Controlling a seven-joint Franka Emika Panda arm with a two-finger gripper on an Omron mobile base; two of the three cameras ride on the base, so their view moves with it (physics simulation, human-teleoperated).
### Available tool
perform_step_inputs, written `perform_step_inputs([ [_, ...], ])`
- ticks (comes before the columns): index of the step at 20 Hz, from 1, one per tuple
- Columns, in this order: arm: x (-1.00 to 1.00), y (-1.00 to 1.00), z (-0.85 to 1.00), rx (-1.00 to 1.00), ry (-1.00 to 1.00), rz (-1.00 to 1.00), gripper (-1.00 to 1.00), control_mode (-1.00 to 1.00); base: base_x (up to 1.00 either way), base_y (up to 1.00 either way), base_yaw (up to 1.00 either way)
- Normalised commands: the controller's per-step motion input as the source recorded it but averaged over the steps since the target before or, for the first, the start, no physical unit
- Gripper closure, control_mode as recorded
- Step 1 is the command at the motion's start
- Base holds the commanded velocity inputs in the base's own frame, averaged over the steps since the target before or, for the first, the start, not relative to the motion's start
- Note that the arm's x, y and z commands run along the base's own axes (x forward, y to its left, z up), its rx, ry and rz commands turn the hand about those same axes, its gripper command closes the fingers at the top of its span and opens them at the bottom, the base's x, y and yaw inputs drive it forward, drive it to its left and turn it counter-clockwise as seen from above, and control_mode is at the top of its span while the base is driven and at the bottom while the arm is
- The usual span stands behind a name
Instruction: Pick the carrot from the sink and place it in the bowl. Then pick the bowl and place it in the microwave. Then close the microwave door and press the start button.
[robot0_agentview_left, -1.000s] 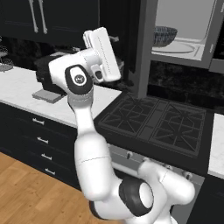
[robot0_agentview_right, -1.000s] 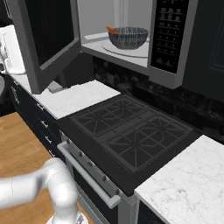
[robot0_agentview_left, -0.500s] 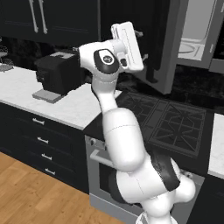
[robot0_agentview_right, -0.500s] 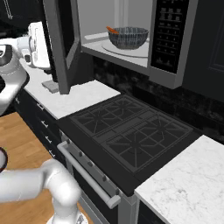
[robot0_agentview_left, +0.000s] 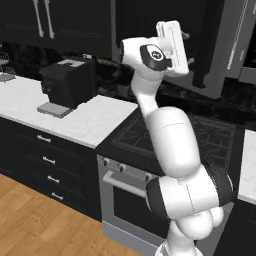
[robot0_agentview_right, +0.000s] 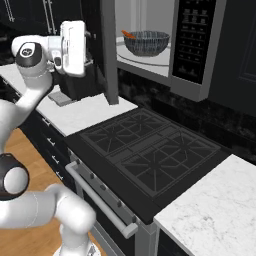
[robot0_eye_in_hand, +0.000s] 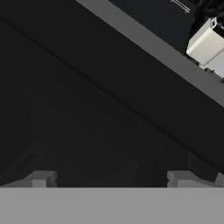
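The microwave (robot0_agentview_right: 194, 45) hangs open above the stove. Inside it, the blue-grey bowl (robot0_agentview_right: 146, 42) sits in the pale cavity, with the orange carrot (robot0_agentview_right: 127, 34) leaning over its left rim. The microwave door (robot0_agentview_right: 109, 60) stands edge-on in the right base view, about half swung. My gripper (robot0_agentview_right: 91, 49) is raised against the door's outer face. In the left base view the gripper (robot0_agentview_left: 192, 47) sits just left of the grey-framed door (robot0_agentview_left: 215, 55). The hand view looks straight at the door's black glass (robot0_eye_in_hand: 87, 109); the fingertips (robot0_eye_in_hand: 41, 178) stand apart with nothing between them. The sink is out of view.
A black gas stove (robot0_agentview_right: 150, 150) lies below the microwave, with an oven handle at its front. A black coffee machine (robot0_agentview_left: 67, 82) stands on the white marble counter (robot0_agentview_left: 85, 117) to the left. More marble counter (robot0_agentview_right: 215, 210) is at the right. Black upper cabinets (robot0_agentview_left: 50, 20) hang overhead.
The arm has swung right and up, with the hand against the door. The microwave door has turned from wide open to about half shut. The bowl and carrot have stayed put.
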Motion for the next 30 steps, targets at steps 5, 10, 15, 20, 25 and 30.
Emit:
perform_step_inputs([
  [5, 0.23, -0.83, -0.01, 0.16, -0.01, 0.27, -1.00, -1.00, 0.00, 0.00, 0.00],
  [10, 0.41, -0.66, -0.04, 0.12, -0.02, 0.31, -1.00, -1.00, 0.00, 0.00, 0.00],
  [15, 0.61, -0.52, -0.12, 0.08, 0.00, 0.25, -1.00, -1.00, 0.00, 0.00, 0.00],
  [20, 0.67, -0.37, -0.09, 0.05, 0.00, 0.19, -1.00, -1.00, 0.00, 0.00, 0.00],
  [25, 0.82, -0.34, -0.22, 0.03, 0.00, 0.17, -1.00, -1.00, 0.00, 0.00, 0.00],
  [30, 0.01, -0.01, -0.18, 0.00, 0.00, 0.13, -1.00, -1.00, 0.00, 0.00, 0.00],
])
